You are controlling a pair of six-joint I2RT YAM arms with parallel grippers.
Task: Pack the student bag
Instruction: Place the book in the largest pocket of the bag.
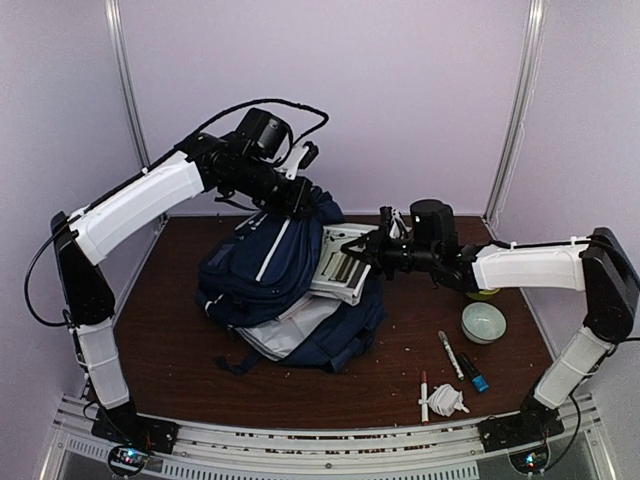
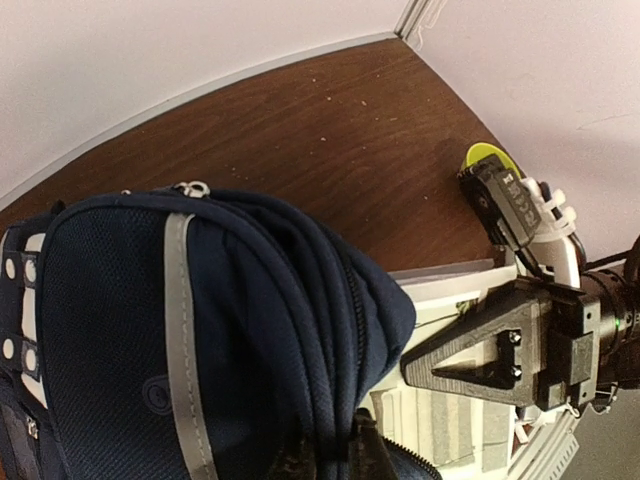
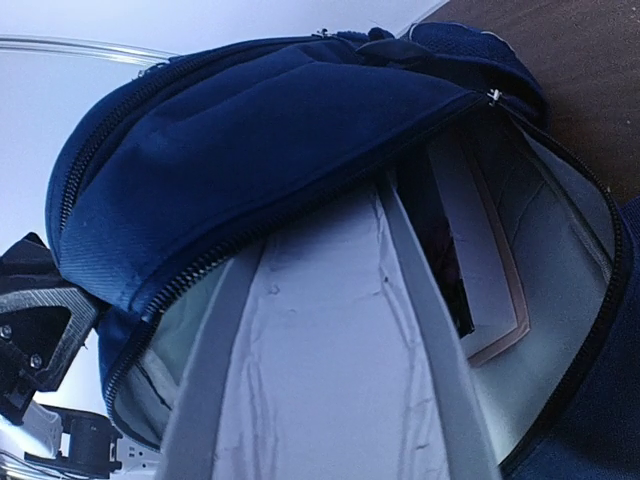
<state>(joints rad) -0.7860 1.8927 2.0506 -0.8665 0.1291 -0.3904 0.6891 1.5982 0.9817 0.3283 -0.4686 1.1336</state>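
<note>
The student bag (image 1: 255,270) lies slumped in the middle of the surface (image 1: 180,330), with its main opening facing the robot's right. The left gripper (image 1: 297,196) is at the bag's far upper edge. It is pressed together on a fold of the navy fabric and lifts the top so that the mouth gapes. The right gripper (image 1: 362,254), just beside the mouth, pinches a white flat item (image 1: 335,275) whose leading end is already inside the opening. In the right wrist view, the item's long axis runs straight from the gripper into the pale-lined compartment (image 3: 560,250), under the raised zipper edge (image 3: 300,215). The right arm is nearer the mouth, so the push inward probably falls to it, along that axis toward the bag's left side, while the left gripper holds the fabric clear. A bowl (image 1: 483,322) and a marker (image 1: 450,352) lie to the bag's right.
</note>
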